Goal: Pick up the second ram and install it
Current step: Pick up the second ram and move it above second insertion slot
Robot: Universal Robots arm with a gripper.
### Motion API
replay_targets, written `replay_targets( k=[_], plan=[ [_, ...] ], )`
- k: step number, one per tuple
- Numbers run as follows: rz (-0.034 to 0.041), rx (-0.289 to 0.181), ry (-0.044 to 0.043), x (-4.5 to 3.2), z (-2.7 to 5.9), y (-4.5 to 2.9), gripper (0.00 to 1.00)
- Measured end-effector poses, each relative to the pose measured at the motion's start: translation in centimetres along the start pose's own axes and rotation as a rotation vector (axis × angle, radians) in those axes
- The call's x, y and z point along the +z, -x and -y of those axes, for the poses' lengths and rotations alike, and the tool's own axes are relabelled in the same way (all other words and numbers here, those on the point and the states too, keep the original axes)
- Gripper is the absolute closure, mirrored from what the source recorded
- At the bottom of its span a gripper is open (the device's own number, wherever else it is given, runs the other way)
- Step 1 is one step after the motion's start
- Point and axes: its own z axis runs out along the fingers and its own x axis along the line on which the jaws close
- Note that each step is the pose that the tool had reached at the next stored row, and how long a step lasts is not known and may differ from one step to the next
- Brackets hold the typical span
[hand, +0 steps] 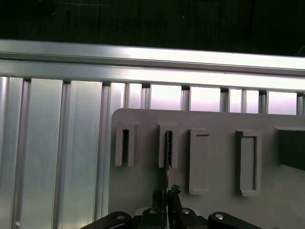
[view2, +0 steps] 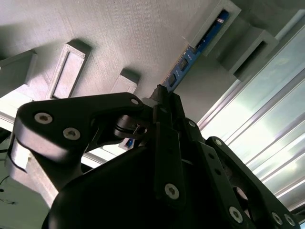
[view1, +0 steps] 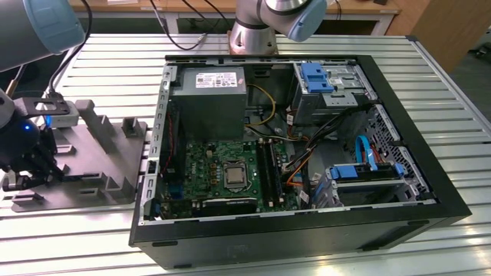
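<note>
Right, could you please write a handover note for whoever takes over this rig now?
Gripper: the black gripper is shut on the thin blue-green memory stick, the second ram.
Where: the stick stands on edge in a slot of the grey plastic tray, on the exterior view's left of the open black computer case.
Done: the grasp.
Left: stick not yet lifted out or installed.

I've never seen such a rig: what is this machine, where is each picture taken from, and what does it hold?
It is a robot arm with a gripper. The exterior view looks down on a slatted metal table carrying an open computer case and, at the exterior view's left, a grey tray. Both wrist views come from cameras riding on the arm, aimed at that tray. The gripper is shut on the second ram, a thin blue stick standing in the tray's slot.
</note>
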Motion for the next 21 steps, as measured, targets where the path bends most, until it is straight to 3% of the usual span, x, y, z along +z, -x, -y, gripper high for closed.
replay_targets(
  k=[14, 21],
  plan=[
    [-0.0001, -0.009, 0.0001, -0.03, 0.10, -0.01, 0.81],
    [0.0050, -0.009, 0.0000, -0.04, 0.10, 0.00, 0.81]
  ],
)
